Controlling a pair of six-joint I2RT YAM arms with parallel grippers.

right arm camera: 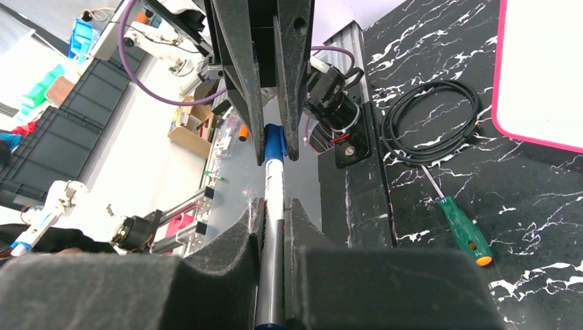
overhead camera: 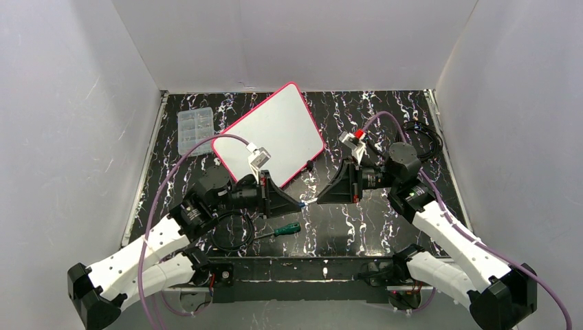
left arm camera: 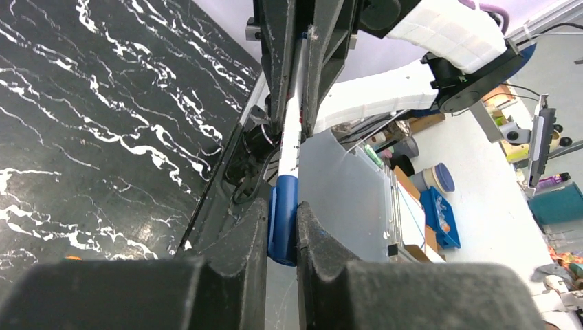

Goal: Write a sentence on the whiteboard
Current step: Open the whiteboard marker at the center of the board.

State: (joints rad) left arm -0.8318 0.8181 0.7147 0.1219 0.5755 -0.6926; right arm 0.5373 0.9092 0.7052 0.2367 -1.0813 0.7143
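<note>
The whiteboard [overhead camera: 275, 130] lies tilted at the back middle of the table, pink-framed, and its corner shows in the right wrist view [right arm camera: 543, 69]. Its face is plain white; no sentence shows on it. In front of it my two grippers meet tip to tip over a white marker [overhead camera: 310, 201]. My left gripper [overhead camera: 300, 204] [left arm camera: 282, 213] is shut on the marker's blue cap [left arm camera: 283, 220]. My right gripper [overhead camera: 320, 199] [right arm camera: 273, 206] is shut on the marker's barrel [right arm camera: 273, 227]. The cap [right arm camera: 274, 142] sits on the barrel's end.
A clear compartment box [overhead camera: 195, 129] stands at the back left. A green-handled screwdriver [overhead camera: 280, 230] [right arm camera: 462, 230] and a black cable coil [overhead camera: 230, 230] [right arm camera: 430, 124] lie near the left arm. More black cable [overhead camera: 423, 134] lies at the back right. White walls enclose the table.
</note>
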